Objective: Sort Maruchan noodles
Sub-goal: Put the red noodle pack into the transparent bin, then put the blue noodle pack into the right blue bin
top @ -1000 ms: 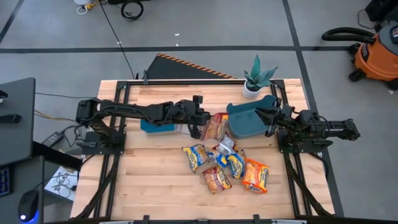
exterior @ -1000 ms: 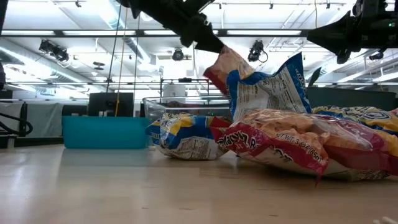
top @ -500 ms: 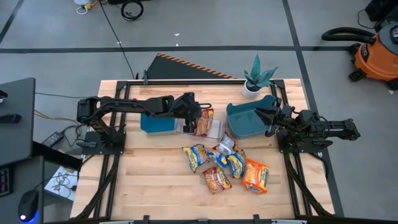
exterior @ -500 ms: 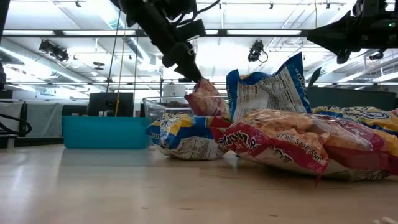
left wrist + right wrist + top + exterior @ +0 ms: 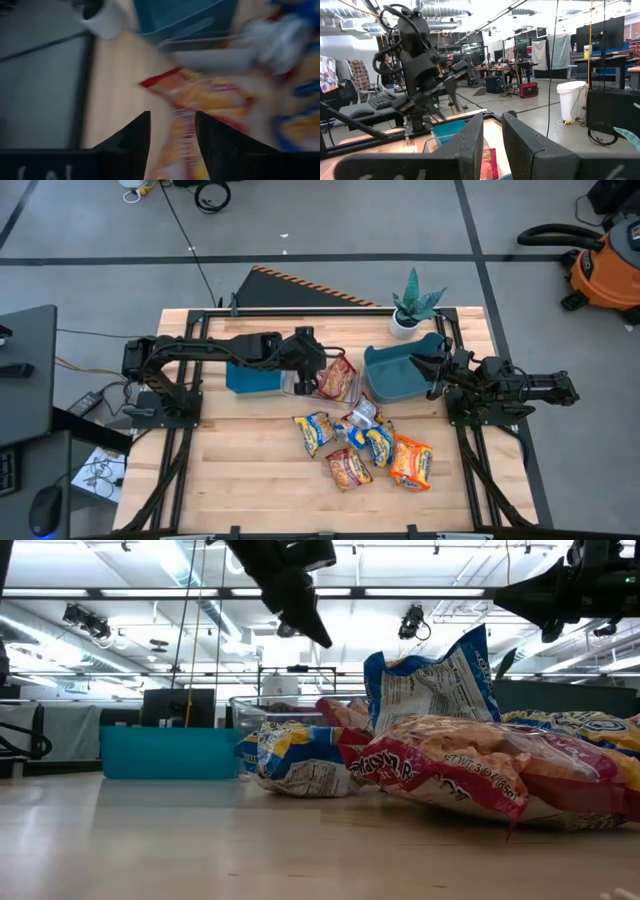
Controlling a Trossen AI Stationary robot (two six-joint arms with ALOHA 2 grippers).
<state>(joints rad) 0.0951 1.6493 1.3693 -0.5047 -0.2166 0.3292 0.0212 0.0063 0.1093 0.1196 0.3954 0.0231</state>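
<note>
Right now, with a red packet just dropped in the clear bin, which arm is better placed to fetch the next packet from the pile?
Left, probably. The left gripper hangs open above the clear bin, right behind the pile. The right gripper waits over the teal bin.

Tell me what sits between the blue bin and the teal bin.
In the high view, the clear bin holding a red noodle packet sits between blue bin and teal bin.

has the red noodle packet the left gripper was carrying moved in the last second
Yes. The red packet went from hanging right of the clear bin to lying in it, beside the blue bin; the left gripper has let go.
</note>
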